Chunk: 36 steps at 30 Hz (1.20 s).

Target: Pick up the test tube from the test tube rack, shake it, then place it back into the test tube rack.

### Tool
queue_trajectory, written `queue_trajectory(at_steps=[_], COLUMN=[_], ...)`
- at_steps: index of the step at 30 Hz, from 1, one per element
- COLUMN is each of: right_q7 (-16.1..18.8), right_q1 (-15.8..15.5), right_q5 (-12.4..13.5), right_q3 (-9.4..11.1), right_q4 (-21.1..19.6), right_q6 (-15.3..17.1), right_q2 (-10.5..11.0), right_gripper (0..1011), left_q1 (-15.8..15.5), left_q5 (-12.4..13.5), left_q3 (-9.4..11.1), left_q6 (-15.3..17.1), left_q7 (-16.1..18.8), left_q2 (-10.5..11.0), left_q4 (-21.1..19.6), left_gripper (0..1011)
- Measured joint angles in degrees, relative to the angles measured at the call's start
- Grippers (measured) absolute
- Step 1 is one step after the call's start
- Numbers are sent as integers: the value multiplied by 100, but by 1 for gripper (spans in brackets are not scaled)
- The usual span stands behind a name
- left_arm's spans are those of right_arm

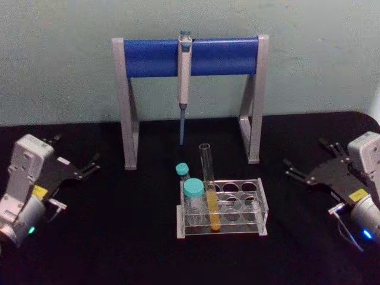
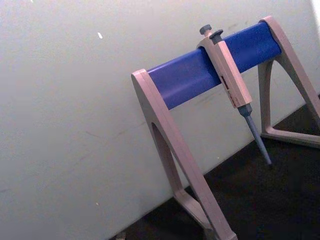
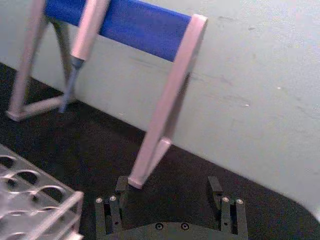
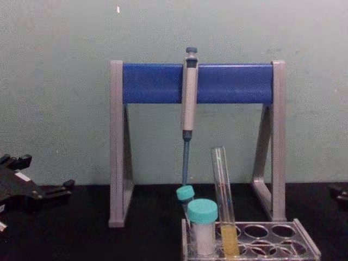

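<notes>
Test tube (image 1: 209, 187) is seen standing uncapped in the test tube rack (image 1: 252, 185) at the middle of the black worktop (image 1: 107, 237), slightly tilted, with yellow-orange liquid in its lower part. At the far left, the left hand (image 1: 74, 153) is seen well apart from the rack, its fingers spread. Just left of the tube, a wide teal-capped container (image 1: 193, 190) is lodged at the rack's left end. At the far right, the right hand (image 1: 310, 159) is seen, well apart from the rack, its fingers likewise spread.
</notes>
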Motion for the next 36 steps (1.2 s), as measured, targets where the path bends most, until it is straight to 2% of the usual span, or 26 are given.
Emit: queue_trajectory(at_steps=[7, 10, 13, 16, 24, 29, 36], right_q7=[503, 728, 1131, 1370, 2167, 2416, 2586], right_q1=[-266, -304, -300, -261, 6, 185, 494], right_q5=[463, 632, 900, 1033, 1358, 1448, 1534], right_q3=[156, 185, 196, 183, 41, -83, -292], right_q4=[-453, -578, -719, -781, -954, -951, -789], right_q6=[191, 276, 477, 613, 1180, 1386, 1608], right_q2=[83, 99, 110, 109, 29, -41, -157], right_gripper=[1000, 1000, 1000, 1000, 1000, 1000, 1000], left_q1=[0, 0, 0, 0, 0, 0, 0], left_q5=[0, 0, 0, 0, 0, 0, 0], left_q3=[0, 0, 0, 0, 0, 0, 0], left_q6=[0, 0, 0, 0, 0, 0, 0], left_q7=[0, 0, 0, 0, 0, 0, 0], left_q2=[0, 0, 0, 0, 0, 0, 0], left_q4=[0, 0, 0, 0, 0, 0, 0], left_gripper=[1001, 1001, 1001, 1001, 1001, 1001, 1001])
